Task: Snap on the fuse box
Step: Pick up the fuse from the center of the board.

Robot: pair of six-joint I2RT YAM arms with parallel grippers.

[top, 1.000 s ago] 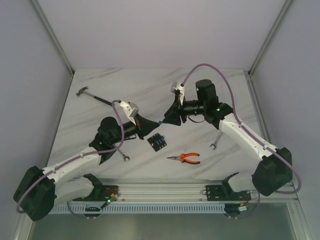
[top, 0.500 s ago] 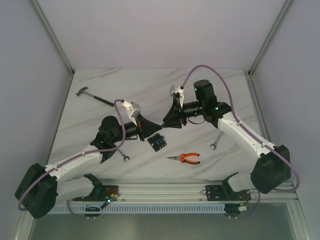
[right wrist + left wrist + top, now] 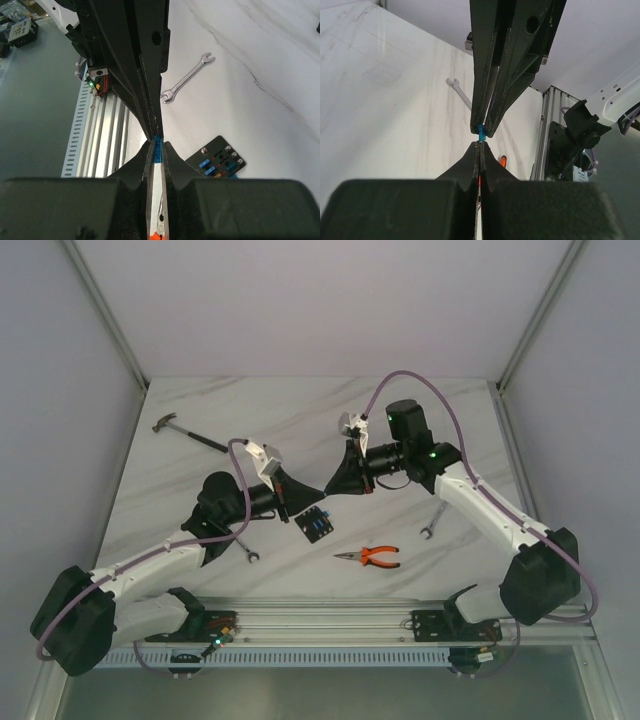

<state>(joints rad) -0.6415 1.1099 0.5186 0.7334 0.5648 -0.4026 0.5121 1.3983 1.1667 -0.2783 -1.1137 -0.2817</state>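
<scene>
The fuse box (image 3: 313, 525) lies flat on the table, black with blue fuses in its slots, and shows again in the right wrist view (image 3: 217, 161). Above it my two grippers meet tip to tip. My left gripper (image 3: 480, 145) is shut, and a small blue fuse (image 3: 481, 132) sticks out of its tips. My right gripper (image 3: 157, 147) is pinched on that same blue fuse (image 3: 158, 150) from the other side. In the top view the tips of the left gripper (image 3: 320, 491) and right gripper (image 3: 328, 487) touch and almost hide the fuse.
Orange-handled pliers (image 3: 370, 557) lie in front of the fuse box. One wrench (image 3: 245, 550) lies by the left arm, another wrench (image 3: 432, 520) under the right arm. A hammer (image 3: 185, 432) is at the back left. The rail (image 3: 320, 620) runs along the near edge.
My right gripper has closed its fingers on the blue fuse. The left arm shifted slightly and stayed shut.
</scene>
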